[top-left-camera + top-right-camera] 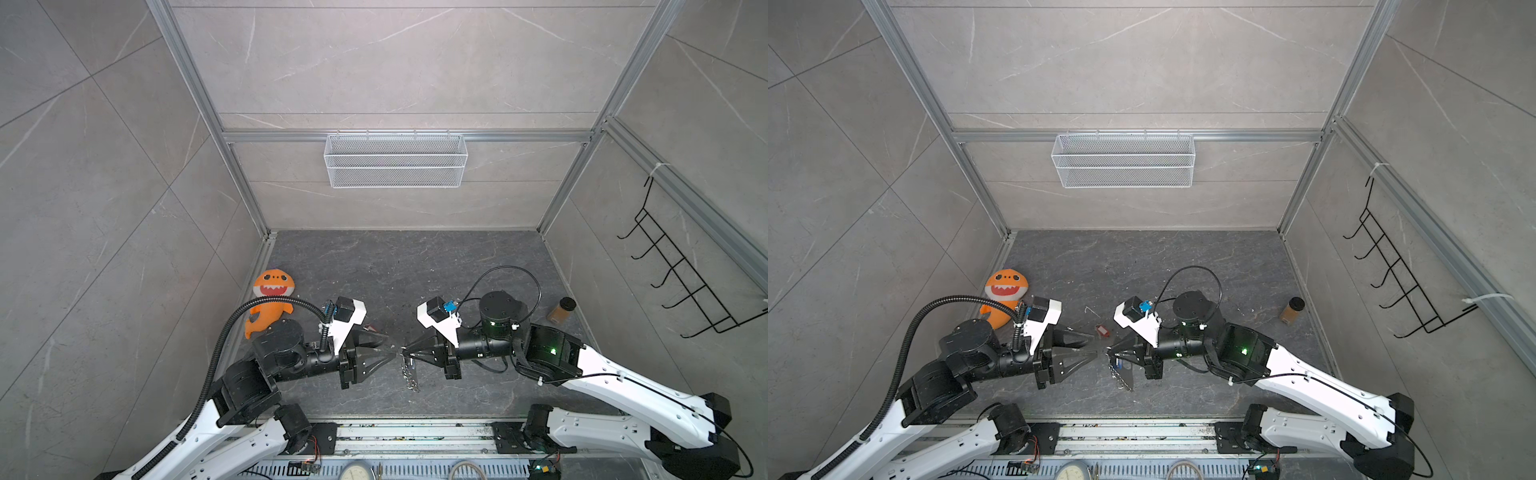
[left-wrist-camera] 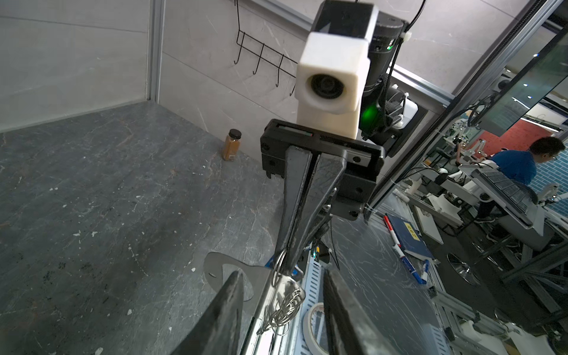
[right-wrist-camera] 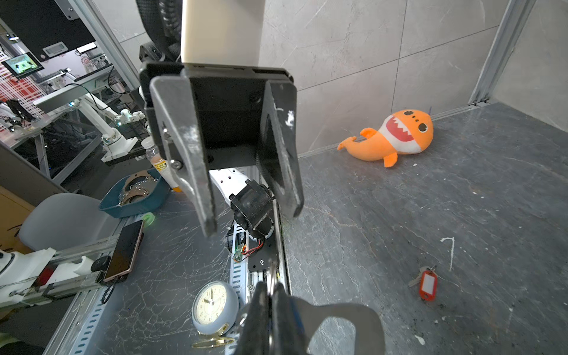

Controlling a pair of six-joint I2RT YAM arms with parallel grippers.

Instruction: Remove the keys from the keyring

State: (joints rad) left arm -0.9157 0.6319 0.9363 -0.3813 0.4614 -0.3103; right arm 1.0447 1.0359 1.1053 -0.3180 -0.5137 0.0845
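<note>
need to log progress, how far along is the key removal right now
Done: the red-tagged key lies loose on the table, apart from the keyring. In hand: the right gripper is shut on the keyring's rings, chain hanging; the left gripper faces it open and empty. Left: the blue-tagged key shows beside the rings, seemingly not yet off.

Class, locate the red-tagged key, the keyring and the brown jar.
red-tagged key (image 3: 427,285), right wrist view, tag's white label
keyring (image 2: 284,304), left wrist view, bunched metal rings
brown jar (image 1: 1289,315), in a top view, its body
</note>
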